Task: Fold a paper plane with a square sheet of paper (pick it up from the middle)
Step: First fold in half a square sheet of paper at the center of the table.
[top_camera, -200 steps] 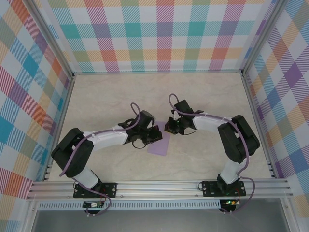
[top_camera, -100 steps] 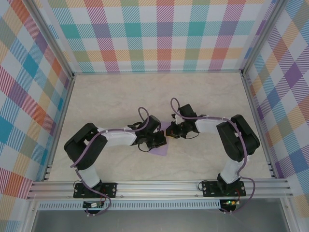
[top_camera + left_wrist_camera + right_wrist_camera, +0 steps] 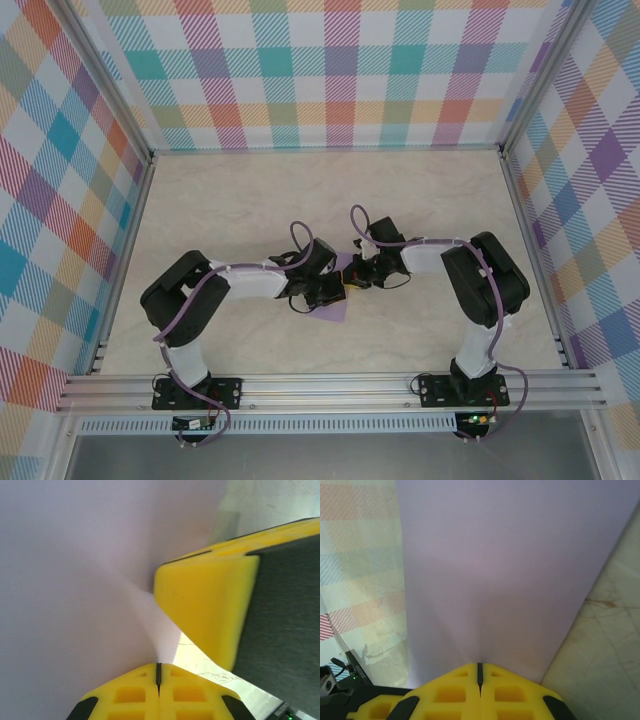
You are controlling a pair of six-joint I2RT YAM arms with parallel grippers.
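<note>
Left claw point(image 3: 159, 674) is clenched on the square sheet of paper point(image 3: 75, 580), and the right claw point(image 3: 480, 672) pinches its other edge. Both arms fold inward, elbows out, wrists meeting over the tabletop's point(image 3: 220, 200) middle.

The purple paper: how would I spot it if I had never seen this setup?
Start at the pale stone-patterned table, walled by checked panels, where the left arm and the right arm reach toward each other. At their meeting point the left pincer and the right pincer are shut on a lavender sheet of paper. It is the one flat, plain sheet among black-and-yellow machinery.
</note>
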